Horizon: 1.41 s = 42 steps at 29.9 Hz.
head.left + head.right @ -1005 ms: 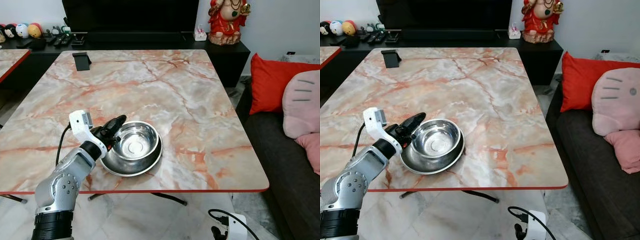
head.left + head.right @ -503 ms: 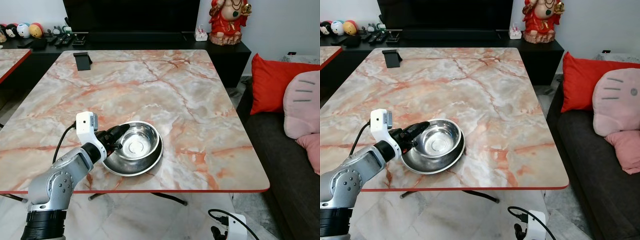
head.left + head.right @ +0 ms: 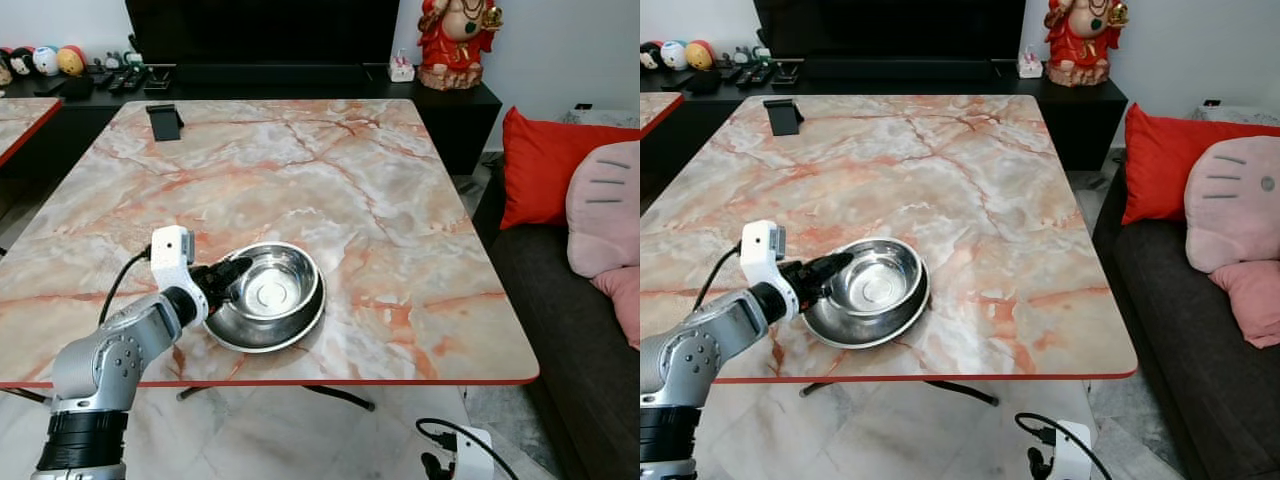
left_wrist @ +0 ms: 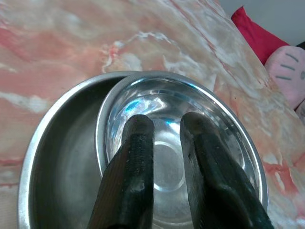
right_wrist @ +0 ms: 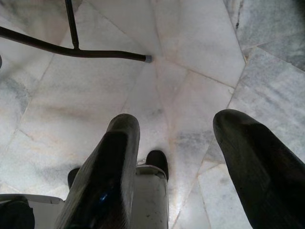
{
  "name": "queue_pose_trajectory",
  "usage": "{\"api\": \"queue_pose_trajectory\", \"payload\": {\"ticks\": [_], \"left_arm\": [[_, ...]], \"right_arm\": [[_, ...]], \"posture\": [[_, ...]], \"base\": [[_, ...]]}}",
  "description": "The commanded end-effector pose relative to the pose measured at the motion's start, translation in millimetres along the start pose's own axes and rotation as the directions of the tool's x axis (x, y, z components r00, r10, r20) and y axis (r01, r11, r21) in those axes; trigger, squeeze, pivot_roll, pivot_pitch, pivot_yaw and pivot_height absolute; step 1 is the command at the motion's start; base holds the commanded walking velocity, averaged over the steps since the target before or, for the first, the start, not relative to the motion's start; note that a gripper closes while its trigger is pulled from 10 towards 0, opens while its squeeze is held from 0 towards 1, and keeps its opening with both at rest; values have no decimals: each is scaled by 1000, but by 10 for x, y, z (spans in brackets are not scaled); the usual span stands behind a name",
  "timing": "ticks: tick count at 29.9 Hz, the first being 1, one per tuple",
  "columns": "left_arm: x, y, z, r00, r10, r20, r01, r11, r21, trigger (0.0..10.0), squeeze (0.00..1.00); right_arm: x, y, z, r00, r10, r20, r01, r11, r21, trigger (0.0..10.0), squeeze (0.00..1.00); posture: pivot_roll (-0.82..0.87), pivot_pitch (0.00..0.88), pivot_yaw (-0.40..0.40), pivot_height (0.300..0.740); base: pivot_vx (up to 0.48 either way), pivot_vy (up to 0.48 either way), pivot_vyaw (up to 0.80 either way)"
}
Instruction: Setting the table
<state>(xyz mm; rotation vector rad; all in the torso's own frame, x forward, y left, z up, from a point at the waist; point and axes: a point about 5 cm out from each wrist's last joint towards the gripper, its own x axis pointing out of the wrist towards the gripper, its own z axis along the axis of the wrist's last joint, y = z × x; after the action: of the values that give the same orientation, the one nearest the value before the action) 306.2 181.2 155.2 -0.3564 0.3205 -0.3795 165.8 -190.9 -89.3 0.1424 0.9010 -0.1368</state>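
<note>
Left gripper reaches over the near-left rim of a steel bowl, its two black fingers close together with only a narrow gap between them and nothing gripped in that gap. Under it spreads the marble table, pink and cream with a red edge, and beyond the gripper's far side, well apart, a small black stand sits near the table's far-left corner.

From the head camera the bowl rests inside a wider steel plate, both near the table's front edge. The left wrist camera adds what the head camera cannot: the fingers point down into the bowl's shiny hollow, above its bottom, and the bowl sits off-centre in the plate, pushed toward the side away from the arm. Whether the fingers touch the bowl's rim cannot be told.

Off to the right of the table stand a dark sofa, a red cushion and a pink cushion.

Right gripper hangs idle over pale floor tiles, its fingers spread wide and empty.
</note>
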Motion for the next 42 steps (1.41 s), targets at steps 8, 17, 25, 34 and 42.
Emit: {"api": "queue_pose_trajectory", "payload": {"ticks": [8, 17, 25, 34, 42], "left_arm": [[20, -35, -62, 998, -12, -57, 13, 1000, 20, 10000, 0], [36, -27, -101, 997, 9, -72, -7, 1000, 28, 10000, 0], [46, 15, -124, 996, 55, -74, -54, 998, 23, 10000, 0], [55, 42, -122, 993, 94, -71, -92, 995, 31, 10000, 0], [53, 54, -58, 993, 108, -42, -106, 994, 39, 10000, 0]], "right_arm": [[-5, -21, -23, 1000, -7, -16, 8, 1000, 10, 10000, 0], [-4, -19, -21, 1000, -7, -15, 8, 1000, 10, 10000, 0], [-3, -19, -18, 1000, -7, -14, 7, 1000, 9, 10000, 0], [-3, -20, -18, 1000, -7, -15, 7, 1000, 8, 10000, 0], [-3, -20, -16, 1000, -7, -13, 7, 1000, 8, 10000, 0]], "posture": [[47, 0, -19, 724], [47, 0, -19, 724], [48, 0, -20, 724], [45, 0, -20, 724], [49, 0, -22, 724]], "base": [[0, 0, 0], [0, 0, 0], [0, 0, 0], [0, 0, 0], [0, 0, 0]]}}
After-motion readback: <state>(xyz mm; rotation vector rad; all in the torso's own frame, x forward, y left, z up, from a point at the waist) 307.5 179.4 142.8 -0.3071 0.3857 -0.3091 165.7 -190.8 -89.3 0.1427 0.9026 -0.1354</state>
